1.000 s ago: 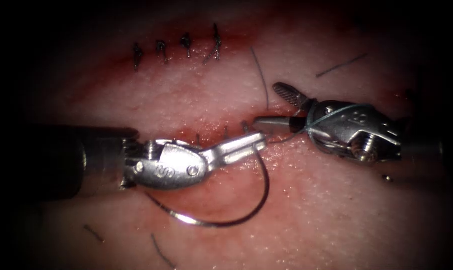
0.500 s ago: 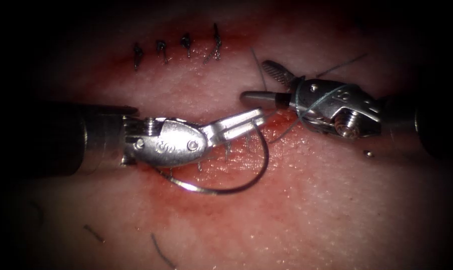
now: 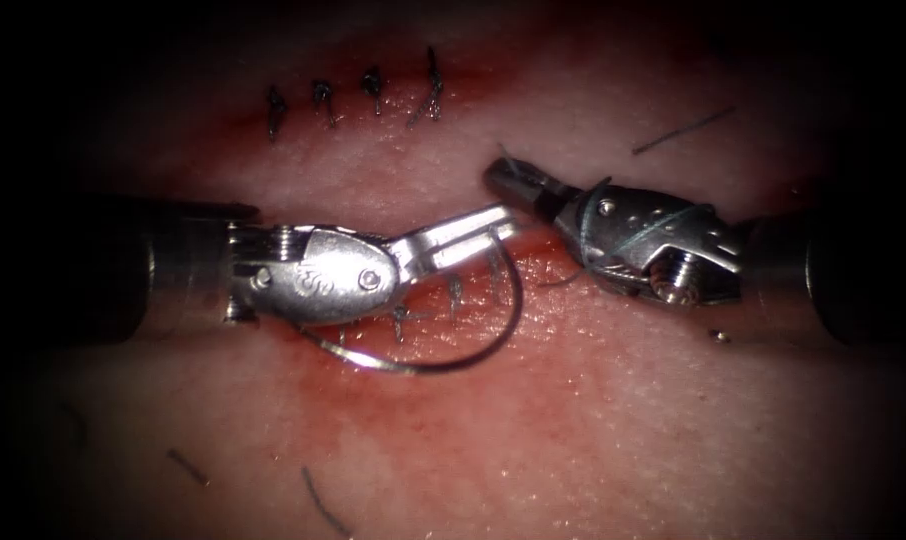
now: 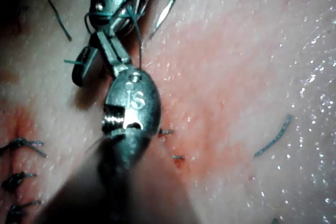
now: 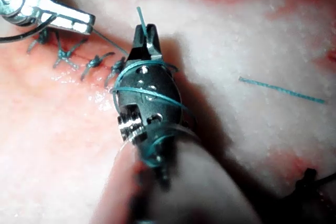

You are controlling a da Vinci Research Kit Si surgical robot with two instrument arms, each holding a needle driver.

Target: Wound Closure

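Observation:
My left tool (image 3: 498, 222) comes in from the left with its jaws shut on the curved needle (image 3: 473, 358) near one end. The needle arcs down under the tool, above the tissue (image 3: 593, 420) and not in it. My right tool (image 3: 505, 176) is just right of the left tips, shut on a short thread tail (image 5: 140, 17) that sticks out past the jaws. Thread (image 3: 653, 232) is wound in loops around the right tool's body (image 5: 147, 98). The left wrist view has the left tool (image 4: 105, 43), the needle (image 4: 170, 1) and the looped thread (image 4: 113, 11).
A row of tied stitches (image 3: 373, 95) closes an upper cut. More stitches (image 3: 453, 300) sit along the lower cut under the left tool, with red fluid (image 3: 393, 400) around them. Cut thread ends (image 3: 683, 130) (image 3: 323, 505) lie loose on the tissue.
The right tool moved up and to the left, and its open jaws closed on the thread tail. The left tool rose a little with the needle.

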